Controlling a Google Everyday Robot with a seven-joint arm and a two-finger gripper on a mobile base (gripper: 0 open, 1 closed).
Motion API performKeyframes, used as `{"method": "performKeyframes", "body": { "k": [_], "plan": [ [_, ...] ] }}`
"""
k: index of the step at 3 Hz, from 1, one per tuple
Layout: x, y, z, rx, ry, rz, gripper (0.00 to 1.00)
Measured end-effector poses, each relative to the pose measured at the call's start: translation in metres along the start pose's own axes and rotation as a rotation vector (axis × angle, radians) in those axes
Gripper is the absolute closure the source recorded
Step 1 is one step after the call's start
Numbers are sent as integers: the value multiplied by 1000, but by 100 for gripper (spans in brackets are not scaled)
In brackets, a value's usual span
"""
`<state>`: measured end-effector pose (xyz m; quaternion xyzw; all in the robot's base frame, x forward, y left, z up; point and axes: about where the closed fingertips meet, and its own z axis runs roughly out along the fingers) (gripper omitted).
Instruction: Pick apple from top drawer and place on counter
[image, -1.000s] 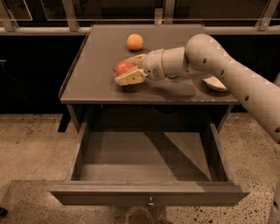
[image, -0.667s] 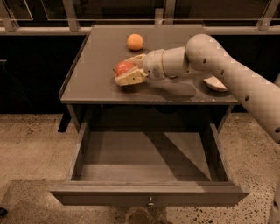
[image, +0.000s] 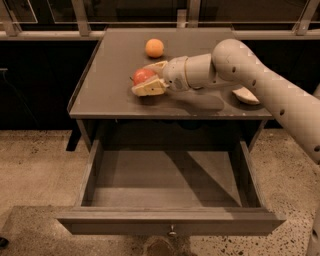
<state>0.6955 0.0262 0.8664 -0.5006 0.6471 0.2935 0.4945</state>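
Observation:
The red apple (image: 142, 75) is over the middle of the dark grey counter (image: 105, 75), at or just above its surface. My gripper (image: 142, 78) reaches in from the right and is opening around the apple, with one pale finger (image: 150, 89) in front of it and the other behind it. The top drawer (image: 165, 220) is pulled fully open below the counter. Its inside is empty, and its small metal knob (image: 172, 231) shows on the front panel.
An orange round fruit (image: 154, 48) sits on the counter behind the apple. A pale shallow object (image: 246, 96) lies at the counter's right edge, partly behind my arm. A railing and dark glass run behind the counter. The floor is speckled.

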Motion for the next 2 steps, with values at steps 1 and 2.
{"method": "performKeyframes", "body": {
  "k": [1, 2],
  "plan": [
    [0, 0, 0, 0, 0, 0, 0],
    [0, 0, 0, 0, 0, 0, 0]
  ]
}}
